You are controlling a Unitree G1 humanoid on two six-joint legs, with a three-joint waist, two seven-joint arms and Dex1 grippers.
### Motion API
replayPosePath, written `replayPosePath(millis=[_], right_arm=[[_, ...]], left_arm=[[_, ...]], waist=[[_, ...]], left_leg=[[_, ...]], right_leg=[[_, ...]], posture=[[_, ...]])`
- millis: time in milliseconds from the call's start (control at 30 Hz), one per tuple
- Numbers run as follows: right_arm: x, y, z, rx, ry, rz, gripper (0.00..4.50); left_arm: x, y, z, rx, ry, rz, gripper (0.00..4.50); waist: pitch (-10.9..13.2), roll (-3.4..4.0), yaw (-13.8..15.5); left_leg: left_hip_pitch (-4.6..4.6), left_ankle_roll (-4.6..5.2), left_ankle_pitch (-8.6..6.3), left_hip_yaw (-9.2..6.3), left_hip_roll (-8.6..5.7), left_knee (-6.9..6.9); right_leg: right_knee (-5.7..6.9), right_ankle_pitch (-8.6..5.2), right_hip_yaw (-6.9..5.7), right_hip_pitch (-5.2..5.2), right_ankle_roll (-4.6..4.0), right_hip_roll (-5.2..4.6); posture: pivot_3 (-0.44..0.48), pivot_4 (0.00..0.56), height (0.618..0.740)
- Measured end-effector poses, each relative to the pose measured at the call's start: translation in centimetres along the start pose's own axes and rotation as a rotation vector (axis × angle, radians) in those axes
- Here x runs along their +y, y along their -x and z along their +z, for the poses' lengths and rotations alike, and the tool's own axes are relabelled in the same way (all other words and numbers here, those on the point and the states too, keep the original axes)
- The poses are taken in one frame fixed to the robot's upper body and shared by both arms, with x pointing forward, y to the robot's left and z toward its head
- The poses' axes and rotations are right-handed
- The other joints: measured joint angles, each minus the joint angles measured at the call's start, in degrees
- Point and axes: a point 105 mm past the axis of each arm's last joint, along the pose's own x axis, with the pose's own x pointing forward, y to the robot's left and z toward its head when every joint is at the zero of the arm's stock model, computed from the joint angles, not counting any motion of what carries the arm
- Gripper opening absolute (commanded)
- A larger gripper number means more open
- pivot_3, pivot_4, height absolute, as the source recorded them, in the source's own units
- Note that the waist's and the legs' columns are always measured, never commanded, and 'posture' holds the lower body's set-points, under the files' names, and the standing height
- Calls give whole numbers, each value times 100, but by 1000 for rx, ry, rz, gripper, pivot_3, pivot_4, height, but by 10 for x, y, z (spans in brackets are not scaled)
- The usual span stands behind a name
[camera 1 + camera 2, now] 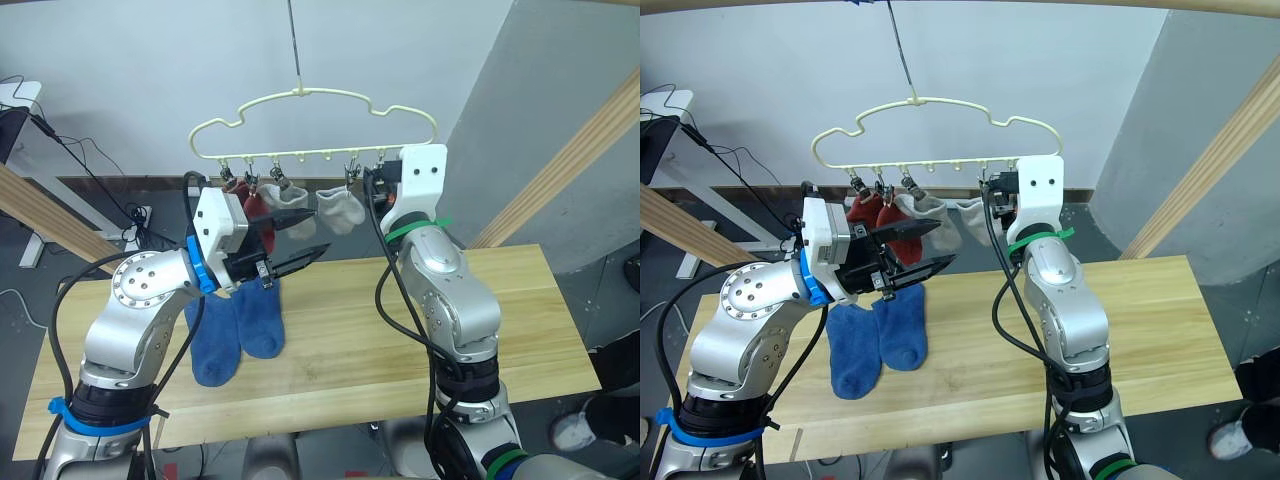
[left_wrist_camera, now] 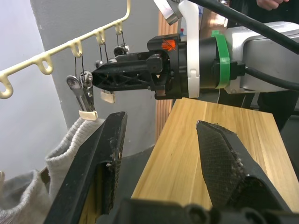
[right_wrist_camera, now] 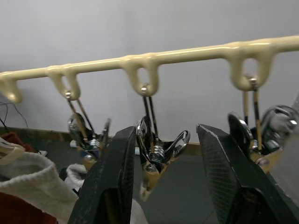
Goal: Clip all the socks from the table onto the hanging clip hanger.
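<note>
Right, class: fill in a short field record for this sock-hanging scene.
On table: two blue socks side by side on the table
On clip hanger: two rust red socks, two light grey socks
Left gripper: open, empty, raised near hung socks
Right gripper: open, around an empty clip

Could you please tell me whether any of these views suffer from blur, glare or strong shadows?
Right wrist view: the clips and the right hand look soft, with bright glints on the metal. Left wrist view: the left hand up close is slightly soft, the clip hanger fairly crisp. Eye views: even light, faint shadows on the table, no glare.
</note>
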Motion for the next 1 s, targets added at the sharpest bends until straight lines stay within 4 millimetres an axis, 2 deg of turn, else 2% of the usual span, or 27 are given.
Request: replayPosePath(millis=[400,1000], right_arm=[[4,2,-3,40,-26,25,2122],[15,4,4,6,-47,89,2122]], left_arm=[[-2,-1,-1,5,1,-7,2609],[-1,-1,-2,7,-1,-4,2609]], waist=[[0,0,-1],[0,0,0]], left_leg=[[0,0,0,0,0,0],[0,0,0,-1,0,0]], right_leg=[[0,0,0,0,0,0],[0,0,0,0,0,0]], posture=[[-159,273,740],[-155,275,740]])
